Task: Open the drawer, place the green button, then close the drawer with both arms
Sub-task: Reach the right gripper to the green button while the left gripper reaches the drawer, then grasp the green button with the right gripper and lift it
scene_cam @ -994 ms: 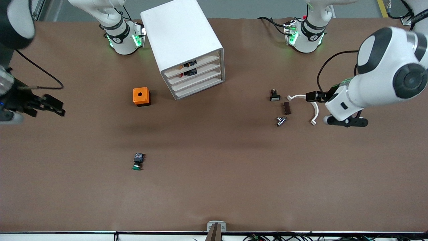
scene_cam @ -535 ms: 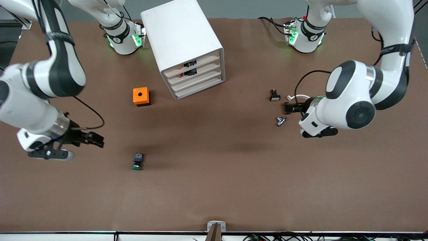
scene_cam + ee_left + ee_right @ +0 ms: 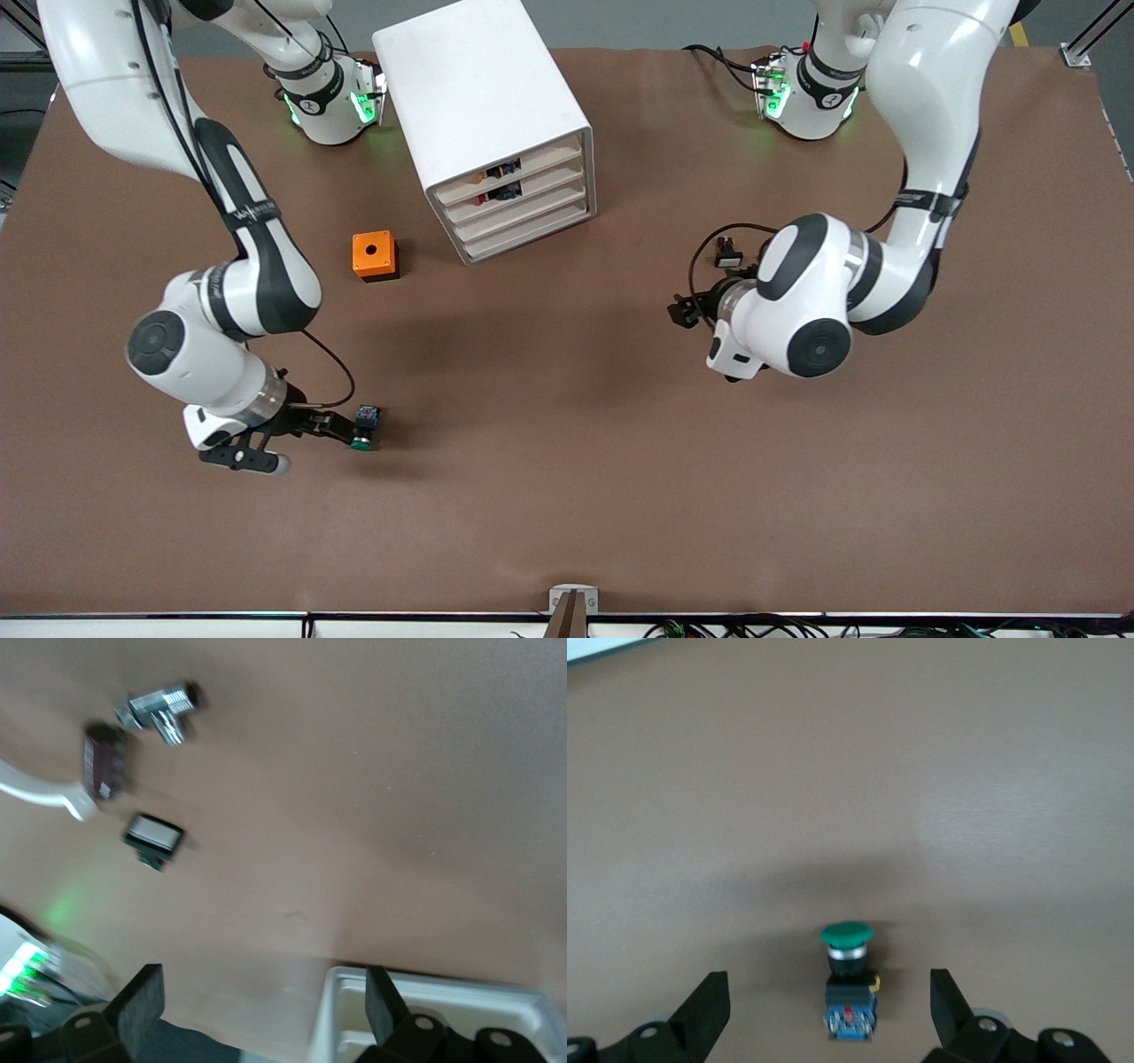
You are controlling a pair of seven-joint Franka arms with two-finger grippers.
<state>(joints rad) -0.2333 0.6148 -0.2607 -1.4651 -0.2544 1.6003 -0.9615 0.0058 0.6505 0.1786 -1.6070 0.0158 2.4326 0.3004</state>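
The button (image 3: 364, 427) lies on its side on the brown worktop (image 3: 567, 496), nearest to the front camera of all the things, toward the right arm's end. It has a round green cap and a black and blue body. The right gripper (image 3: 341, 431) is well above the worktop, over the button. In the right wrist view its two fingers (image 3: 707, 1010) are spread wide, and the button (image 3: 849, 979) sits between them. They do not touch it.

Farther from the front camera, the left gripper (image 3: 687, 311) hangs over bare worktop, between the cabinet and a group of small parts. In the left wrist view its fingers (image 3: 142, 1008) are spread wide too, and it holds nothing. That view also shows a shiny metal part (image 3: 158, 711), a dark brown block (image 3: 104, 761), a white curved piece (image 3: 40, 795) and a black switch with a white face (image 3: 153, 838). In the front view the left arm covers most of these, and only the switch (image 3: 728, 252) shows.

An orange box with a hole (image 3: 374, 255) stands toward the right arm's end, near the cabinet.

The white cabinet (image 3: 483, 115) stands farthest from the front camera, between the two arm bases. It has four drawers. The drawer (image 3: 523, 216) is the third one from the top, and it is pushed in.
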